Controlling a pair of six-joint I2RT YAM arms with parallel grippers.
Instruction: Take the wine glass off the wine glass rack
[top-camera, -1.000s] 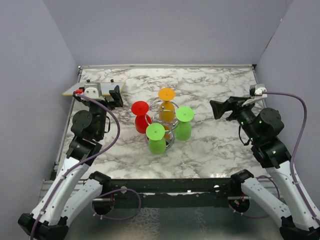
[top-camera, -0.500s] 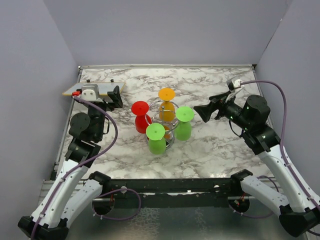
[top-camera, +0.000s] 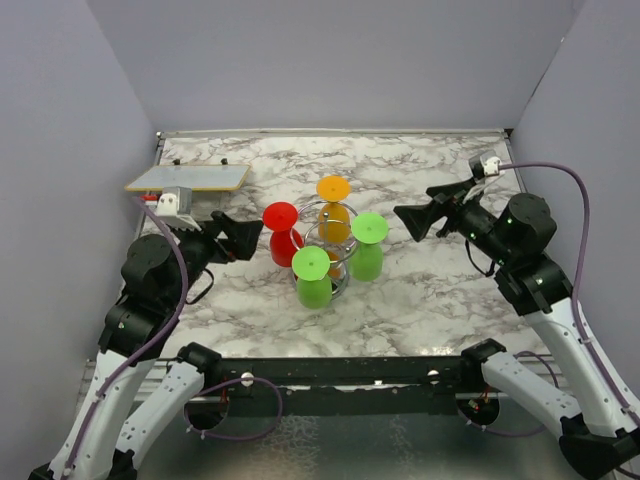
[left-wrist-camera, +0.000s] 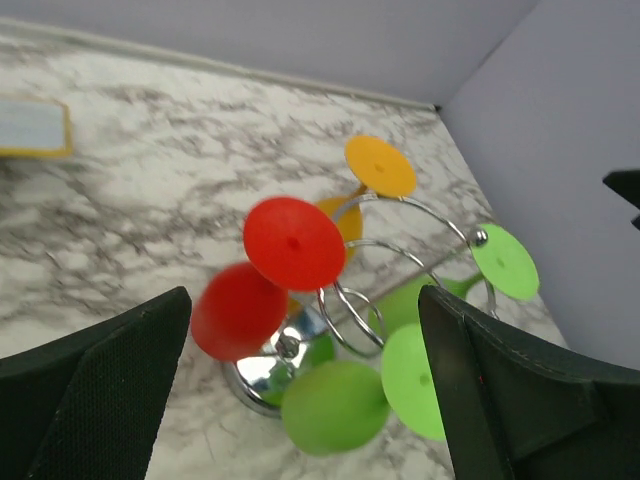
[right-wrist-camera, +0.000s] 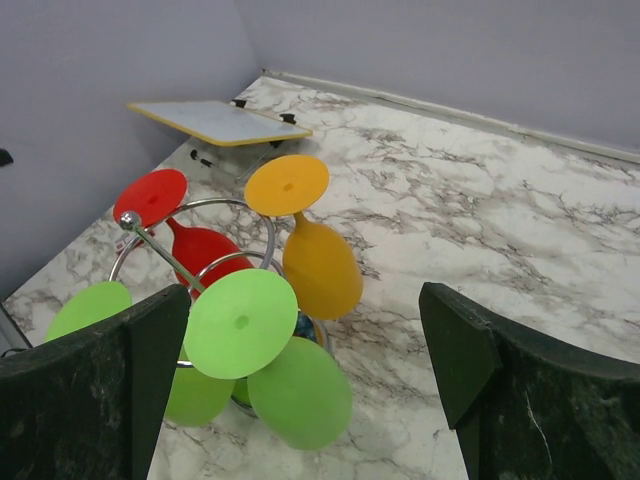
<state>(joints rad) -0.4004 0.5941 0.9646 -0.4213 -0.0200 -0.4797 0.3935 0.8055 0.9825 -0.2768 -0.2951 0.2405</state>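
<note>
The chrome wine glass rack (top-camera: 327, 252) stands mid-table. Several plastic wine glasses hang on it upside down: a red one (top-camera: 281, 232), an orange one (top-camera: 334, 205) and two green ones (top-camera: 368, 245) (top-camera: 313, 278). My left gripper (top-camera: 250, 233) is open and empty, just left of the red glass. My right gripper (top-camera: 408, 218) is open and empty, a little right of the rack. The left wrist view shows the red glass (left-wrist-camera: 293, 243) and the rack's base (left-wrist-camera: 262, 380) between the open jaws. The right wrist view shows a green glass (right-wrist-camera: 243, 322) and the orange glass (right-wrist-camera: 320, 265) ahead.
A white board with a yellow edge (top-camera: 187, 177) lies raised at the back left corner; it also shows in the right wrist view (right-wrist-camera: 218, 121). Grey walls close the table on three sides. Bare marble lies right of the rack.
My left gripper has swung down and right, close to the red glass. My right gripper has come left toward the rack, then eased back slightly. The glasses have not moved.
</note>
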